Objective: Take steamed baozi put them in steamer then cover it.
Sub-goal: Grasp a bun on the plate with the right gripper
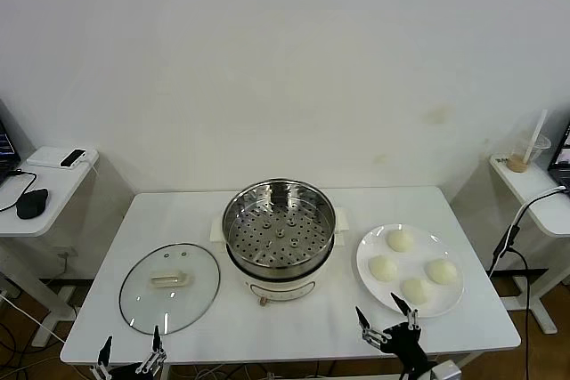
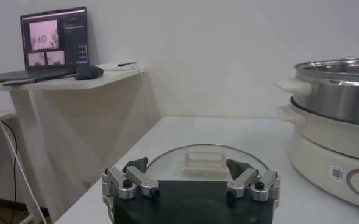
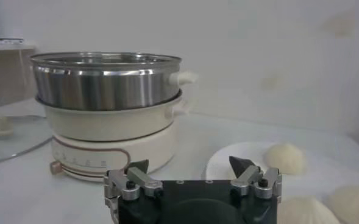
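- Baozi [image 1: 415, 289], four of them, sit on a white plate [image 1: 367, 254] at the right side of the tabletop [image 1: 178, 220], just beside the steamer [image 1: 280, 236]; none is in the pot yet.
- Right gripper [image 1: 383, 314] hovers at the near edge of the tabletop, directly in front of the plate, its jaws spread wide and holding nothing.
- From those jaws the buns lie straight ahead and slightly to the right; the nearest bun is close in front, and the steamer stands ahead and to the left.
- Left gripper [image 1: 130, 350] waits at the near edge on the other side, jaws likewise wide apart and empty, with the cover [image 1: 169, 288] just ahead of it.
- By this layout the right arm is clearly the nearer one for the buns, and the left arm for the cover.
- Each bun is a round dome with no long axis, so the approach angle around it should matter little; a descent from above looks simplest.
- The cover lies flat on the tabletop to the left of the steamer, handle [image 1: 171, 279] upward; the handle's long axis runs roughly left to right across the robot's front.
- The steamer stands upright and open, its perforated tray bare.
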`<state>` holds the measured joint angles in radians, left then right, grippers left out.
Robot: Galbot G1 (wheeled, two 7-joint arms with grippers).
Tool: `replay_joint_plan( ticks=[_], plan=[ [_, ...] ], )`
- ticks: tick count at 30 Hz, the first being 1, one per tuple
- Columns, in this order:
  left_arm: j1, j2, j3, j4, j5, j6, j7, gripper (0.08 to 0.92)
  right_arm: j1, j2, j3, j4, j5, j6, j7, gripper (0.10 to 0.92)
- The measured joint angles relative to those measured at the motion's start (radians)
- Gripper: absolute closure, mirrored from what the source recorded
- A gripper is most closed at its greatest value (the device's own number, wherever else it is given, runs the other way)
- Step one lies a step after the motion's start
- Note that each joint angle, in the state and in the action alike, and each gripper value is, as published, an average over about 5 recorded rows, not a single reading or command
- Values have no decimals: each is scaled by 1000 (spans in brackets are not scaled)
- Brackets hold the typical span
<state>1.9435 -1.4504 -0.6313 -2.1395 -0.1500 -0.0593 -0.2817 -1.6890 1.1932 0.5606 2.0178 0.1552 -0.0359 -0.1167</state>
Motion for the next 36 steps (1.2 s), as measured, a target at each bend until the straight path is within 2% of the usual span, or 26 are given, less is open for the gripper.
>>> replay_joint_plan(
  ticks=[8,14,24,30,36],
  plan=[
    [-19,12,-25,-36,8,75,6,177,87,-79,51,-33,-131,-51,-8,203],
    [-28,6,-42,-50,42,108,44,177,218,-192,71,-85,-285,-108,-90,203],
    [-30,-8,-57,-59,92,124,65,177,552,-436,-36,-226,-514,-129,-395,203],
    [-32,-9,-65,-60,101,132,63,177,827,-531,-235,-353,-573,-100,-591,203],
    [-33,-12,-73,-65,107,135,63,177,1110,-553,-483,-499,-593,-68,-770,203]
  ],
)
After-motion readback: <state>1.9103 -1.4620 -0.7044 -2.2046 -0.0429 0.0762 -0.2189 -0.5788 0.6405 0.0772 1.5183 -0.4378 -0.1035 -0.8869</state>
